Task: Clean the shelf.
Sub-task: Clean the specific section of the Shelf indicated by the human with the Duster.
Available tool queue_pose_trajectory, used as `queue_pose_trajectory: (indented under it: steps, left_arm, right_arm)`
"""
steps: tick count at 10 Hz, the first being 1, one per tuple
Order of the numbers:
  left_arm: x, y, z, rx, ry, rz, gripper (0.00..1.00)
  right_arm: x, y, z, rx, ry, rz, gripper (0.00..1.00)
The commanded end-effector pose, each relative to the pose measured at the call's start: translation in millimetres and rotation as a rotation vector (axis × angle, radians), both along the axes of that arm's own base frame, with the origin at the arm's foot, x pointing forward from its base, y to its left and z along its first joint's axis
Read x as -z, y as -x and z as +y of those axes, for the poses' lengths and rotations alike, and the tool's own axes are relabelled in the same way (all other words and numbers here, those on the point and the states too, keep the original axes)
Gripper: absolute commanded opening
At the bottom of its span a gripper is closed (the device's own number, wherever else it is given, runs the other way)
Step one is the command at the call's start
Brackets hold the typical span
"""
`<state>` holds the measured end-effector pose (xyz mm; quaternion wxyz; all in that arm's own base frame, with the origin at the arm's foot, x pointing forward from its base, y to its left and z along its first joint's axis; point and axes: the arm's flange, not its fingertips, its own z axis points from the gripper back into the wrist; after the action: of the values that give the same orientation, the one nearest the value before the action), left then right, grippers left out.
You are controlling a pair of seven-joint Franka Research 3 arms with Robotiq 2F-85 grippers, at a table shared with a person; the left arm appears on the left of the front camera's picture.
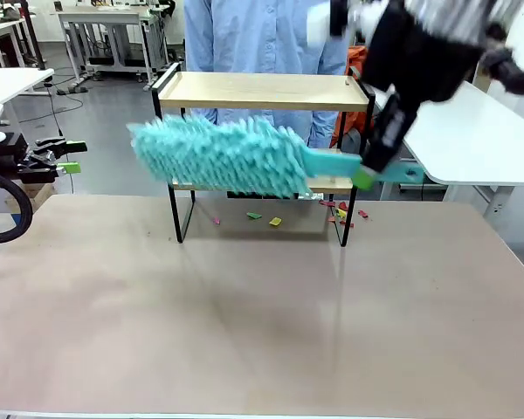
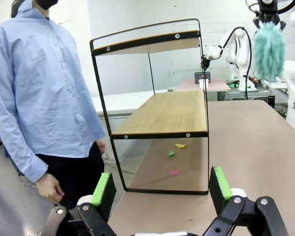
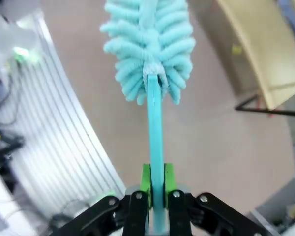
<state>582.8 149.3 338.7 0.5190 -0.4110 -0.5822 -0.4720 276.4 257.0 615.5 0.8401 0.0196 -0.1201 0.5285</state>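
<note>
- The shelf (image 1: 262, 90) stands at the far middle of the bench (image 1: 244, 305), just in front of the person (image 1: 262, 35). Coloured scraps (image 1: 264, 216) lie on the bench beneath it.
- My right pincer (image 1: 364, 175) is clenched on the flat handle of the teal duster (image 1: 218, 157). The fluffy head points to my left well above the lower board. Going by the left wrist view, it hangs on my side of the shelf and apart from it.
- My left pincer (image 1: 65, 161) is released and holds nothing, off at the bench's left edge.
- To do this well, I would feed the head lengthwise between the two boards. I would keep the handle clear of the top board and the black side rail, press lightly and sweep one way.
- A hard push could slide the light shelf toward the person, and blur hides my exact clearance.
</note>
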Motion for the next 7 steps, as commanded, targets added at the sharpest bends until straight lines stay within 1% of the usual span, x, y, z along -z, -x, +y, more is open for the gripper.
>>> queue_pose_trajectory:
  steps: [1, 2, 3, 5, 6, 7]
  left_arm:
    - [-3.1, 2.3, -1.0, 0.003, -0.004, -0.004, 1.0]
    - [-3.1, 2.3, -1.0, 0.003, -0.004, -0.004, 1.0]
    - [-3.1, 2.3, -1.0, 0.003, -0.004, -0.004, 1.0]
    - [-3.1, 2.3, -1.0, 0.003, -0.004, -0.004, 1.0]
    - [-3.1, 2.3, -1.0, 0.003, -0.004, -0.004, 1.0]
    - [-3.1, 2.3, -1.0, 0.003, -0.004, -0.004, 1.0]
  right_arm:
    - [26.4, -3.3, -14.0, -0.048, 0.164, -0.005, 0.13]
    - [41.4, 1.1, -32.0, -0.076, 0.219, 0.027, 0.13]
    - [50.8, 4.5, -53.1, -0.053, 0.268, 0.034, 0.13]
    - [73.9, 5.0, -92.3, -0.053, 0.338, 0.065, 0.13]
    - [87.2, 2.2, -105.9, -0.041, 0.337, 0.098, 0.13]
    - [96.7, 1.4, -114.1, -0.038, 0.333, 0.114, 0.13]
